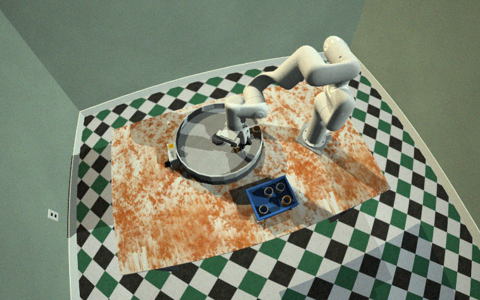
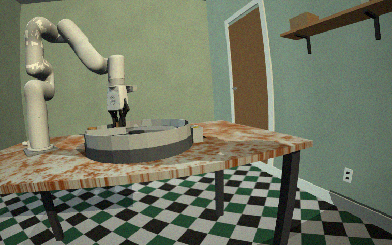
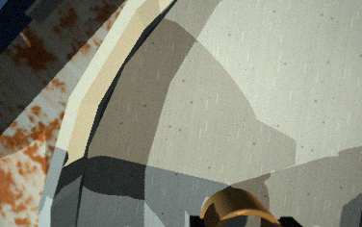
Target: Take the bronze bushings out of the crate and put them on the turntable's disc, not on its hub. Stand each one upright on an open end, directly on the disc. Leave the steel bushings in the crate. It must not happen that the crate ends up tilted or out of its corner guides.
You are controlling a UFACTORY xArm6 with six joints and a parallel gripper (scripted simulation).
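My gripper (image 1: 240, 146) (image 2: 118, 122) is shut on a bronze bushing (image 1: 236, 150) (image 3: 233, 198), held upright low inside the turntable's raised rim, between the hub (image 1: 217, 139) (image 2: 136, 132) and the rim's right side. The rim hides its lower end in the exterior view; I cannot tell whether it touches the disc (image 1: 201, 161) (image 3: 217, 96). Another bronze bushing (image 1: 256, 131) (image 2: 91, 127) stands upright near the rim, right of the gripper. The blue crate (image 1: 279, 212) holds a bronze bushing (image 1: 286, 205) and three steel bushings (image 1: 268, 196) (image 1: 280, 191) (image 1: 263, 213).
The turntable's raised rim (image 1: 226, 178) (image 2: 138, 142) (image 3: 89, 96) surrounds the disc. A small box (image 1: 171, 152) (image 2: 197, 134) with a yellow label is fixed to its outside, on the side away from the arm's base (image 1: 315, 141). The crate stands in front of the turntable in the top view.
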